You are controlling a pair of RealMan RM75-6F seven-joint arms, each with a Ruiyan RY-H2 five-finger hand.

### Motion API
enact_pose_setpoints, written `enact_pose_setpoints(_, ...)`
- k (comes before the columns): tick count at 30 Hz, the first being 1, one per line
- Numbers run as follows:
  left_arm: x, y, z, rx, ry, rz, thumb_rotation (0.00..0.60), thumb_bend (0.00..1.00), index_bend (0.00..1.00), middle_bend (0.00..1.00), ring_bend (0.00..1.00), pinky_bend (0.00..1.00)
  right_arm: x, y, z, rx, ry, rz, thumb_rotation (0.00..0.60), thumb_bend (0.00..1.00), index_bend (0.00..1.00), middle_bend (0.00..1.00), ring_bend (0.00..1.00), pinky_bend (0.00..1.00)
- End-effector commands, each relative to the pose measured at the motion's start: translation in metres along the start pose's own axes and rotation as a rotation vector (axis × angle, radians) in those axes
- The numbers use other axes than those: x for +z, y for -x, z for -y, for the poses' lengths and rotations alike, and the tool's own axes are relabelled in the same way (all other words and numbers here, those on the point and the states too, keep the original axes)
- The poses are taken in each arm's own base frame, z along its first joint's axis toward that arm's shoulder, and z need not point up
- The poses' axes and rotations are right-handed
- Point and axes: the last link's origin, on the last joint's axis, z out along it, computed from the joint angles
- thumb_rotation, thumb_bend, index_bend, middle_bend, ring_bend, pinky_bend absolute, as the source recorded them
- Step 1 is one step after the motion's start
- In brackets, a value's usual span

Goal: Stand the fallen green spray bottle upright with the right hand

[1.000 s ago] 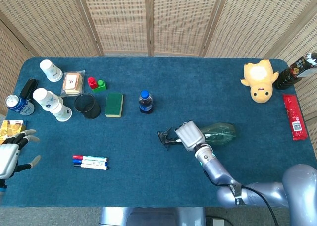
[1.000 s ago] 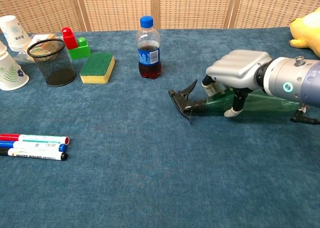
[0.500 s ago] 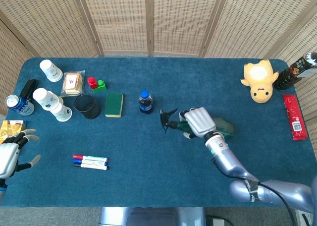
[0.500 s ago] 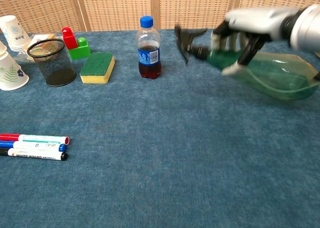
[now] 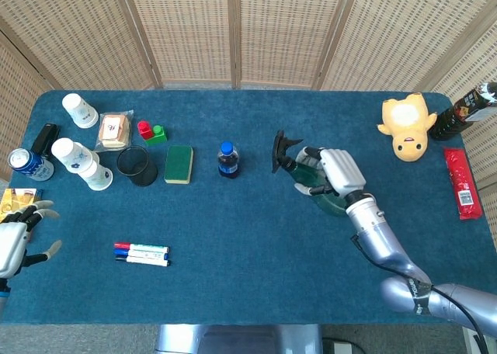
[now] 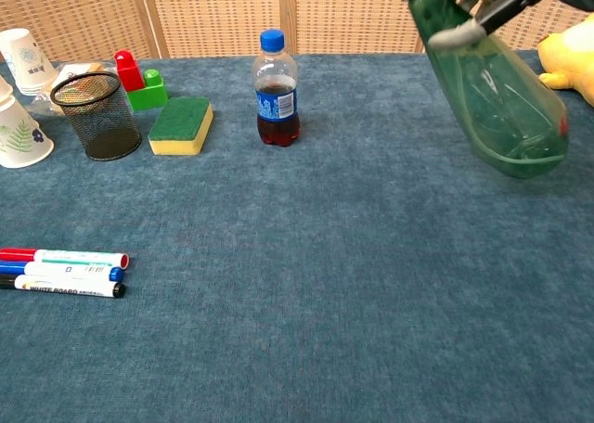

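Blue table; right hand clamps tilted spray bottle near cola bottle.

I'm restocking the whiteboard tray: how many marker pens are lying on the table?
3, side by side near the table's front left: a red-capped marker, a blue-capped one and a black-capped one. None seems hidden.

Staged robot test setup, lab-like, not a home. Bench covered in blue felt, closed in by woven folding screens. Unrelated props spread out: paper cups, whiteboard markers, sponge, cola bottle, plush duck, mesh pen cup.
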Motion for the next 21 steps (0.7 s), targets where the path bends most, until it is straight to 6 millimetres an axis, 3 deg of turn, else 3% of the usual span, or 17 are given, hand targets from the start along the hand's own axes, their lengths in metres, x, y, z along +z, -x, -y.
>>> enact_pose_setpoints(1, 0.001, -0.002, -0.001, 0.01, 0.0, -0.012, 0.6, 0.31, 0.36, 0.27, 0.27, 0.31, -0.002, -0.007, -0.009, 0.148, 0.01, -0.06, 0.6, 0.26, 0.62, 0.59, 0.43, 0.47)
enact_pose_setpoints(11, 0.003, -0.006, -0.006, 0.034, 0.006, -0.016, 0.6, 0.31, 0.36, 0.27, 0.27, 0.34, -0.006, -0.002, -0.038, 0.36, 0.021, -0.169, 0.6, 0.25, 0.62, 0.59, 0.42, 0.45)
enact_pose_setpoints(21, 0.006, -0.014, -0.012, 0.046, 0.024, -0.032, 0.6, 0.31, 0.36, 0.27, 0.27, 0.35, -0.019, 0.003, -0.068, 0.403, 0.014, -0.261, 0.6, 0.24, 0.61, 0.58, 0.42, 0.44)
